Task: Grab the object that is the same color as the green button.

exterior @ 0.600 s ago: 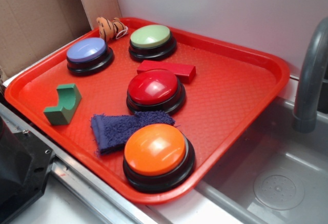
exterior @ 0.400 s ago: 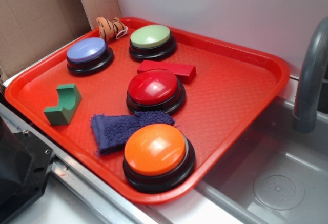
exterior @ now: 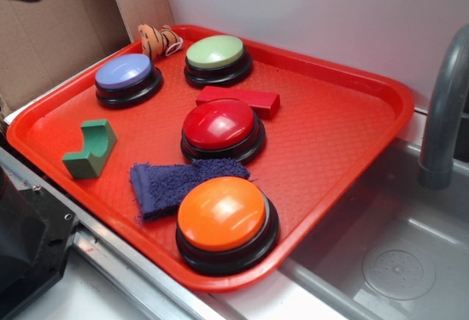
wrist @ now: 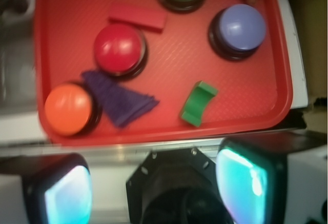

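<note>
High above the red tray (wrist: 287,55), the hand (wrist: 154,193) hung with its fingers spread apart and empty. On the tray near the blue-lilac button (exterior: 126,73), well clear of the green button (exterior: 215,51), the notched green block (exterior: 91,149) lay untouched. A descent drifting toward the purple cloth (exterior: 176,185) nearby could snag fabric instead of the block.

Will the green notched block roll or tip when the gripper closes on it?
Probably neither: the green notched block rests on a flat face on the tray. It looks rigid. Its curved notch might let fingers slip.
</note>
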Tool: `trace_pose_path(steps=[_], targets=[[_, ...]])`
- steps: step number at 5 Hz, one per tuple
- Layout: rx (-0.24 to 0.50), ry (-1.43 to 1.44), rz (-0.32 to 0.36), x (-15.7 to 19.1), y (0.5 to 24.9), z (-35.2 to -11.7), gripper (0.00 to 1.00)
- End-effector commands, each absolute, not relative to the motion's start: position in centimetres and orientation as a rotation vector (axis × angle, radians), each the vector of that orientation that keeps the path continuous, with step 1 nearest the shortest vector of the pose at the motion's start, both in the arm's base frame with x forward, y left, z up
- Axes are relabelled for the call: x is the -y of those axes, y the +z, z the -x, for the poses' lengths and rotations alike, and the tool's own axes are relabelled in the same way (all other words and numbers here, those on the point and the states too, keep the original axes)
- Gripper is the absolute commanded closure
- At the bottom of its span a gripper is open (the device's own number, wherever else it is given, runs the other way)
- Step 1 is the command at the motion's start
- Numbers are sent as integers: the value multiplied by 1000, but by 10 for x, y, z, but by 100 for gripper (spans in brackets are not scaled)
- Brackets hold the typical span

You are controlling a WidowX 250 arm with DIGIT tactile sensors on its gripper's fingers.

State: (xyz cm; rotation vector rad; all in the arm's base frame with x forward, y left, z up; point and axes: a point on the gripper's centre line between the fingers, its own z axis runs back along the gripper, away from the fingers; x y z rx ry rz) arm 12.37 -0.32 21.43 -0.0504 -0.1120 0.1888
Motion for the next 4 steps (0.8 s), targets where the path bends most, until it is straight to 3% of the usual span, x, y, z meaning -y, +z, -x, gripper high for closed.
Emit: trace_pose_path(steps=[1, 2, 3, 4], targets=[[247, 520, 85, -34, 155, -139, 0], [274, 678, 66, -49, 127, -144, 0], [311, 738, -34, -57, 92, -154, 0], [282, 731, -43, -66, 67, -157, 0]])
